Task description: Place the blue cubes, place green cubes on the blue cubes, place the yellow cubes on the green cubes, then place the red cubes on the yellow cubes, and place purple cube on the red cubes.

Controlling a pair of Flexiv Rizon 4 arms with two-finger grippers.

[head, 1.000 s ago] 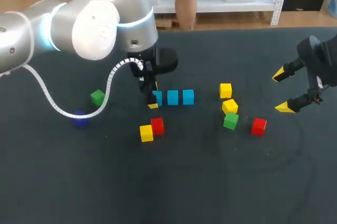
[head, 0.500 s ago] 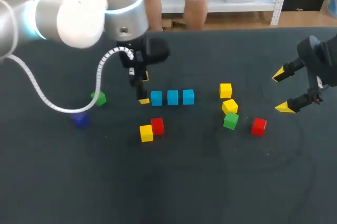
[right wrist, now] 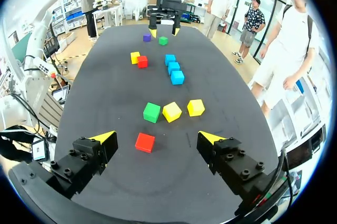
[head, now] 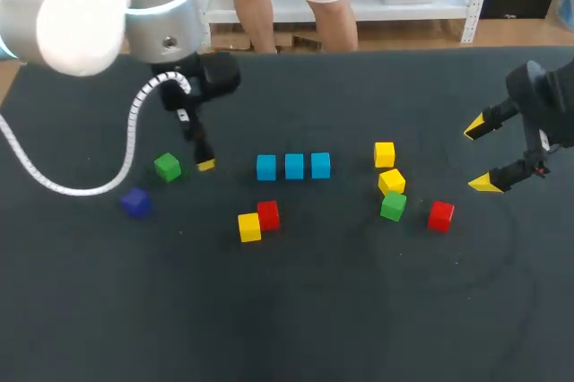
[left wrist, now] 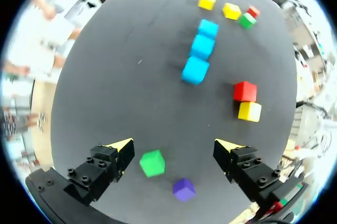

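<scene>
Blue cubes (head: 294, 166) are lined up mid-desk. Left claw (left wrist: 174, 145) hangs spread wide, with the green cube (left wrist: 152, 163) off-centre near one finger. Right claw (head: 480, 158) is spread too (both empty). Dropping now could knock green into the purple cube (left wrist: 184, 189).

Left gripper (left wrist: 175, 144): in the head view only one yellow-tipped finger (head: 205, 165) shows, the other hidden behind the wrist; left arm (head: 81, 5) and right arm (head: 549, 99) are cut off by that view's edges. Red cube (left wrist: 253, 11) and green cube (left wrist: 246, 20), toward the right edge of the tabletop (left wrist: 131, 50): from the left wrist too small to tell whether they touch. Purple cube (right wrist: 147, 37), near the left edge: from the right wrist a speck, its faces indistinct.
</scene>
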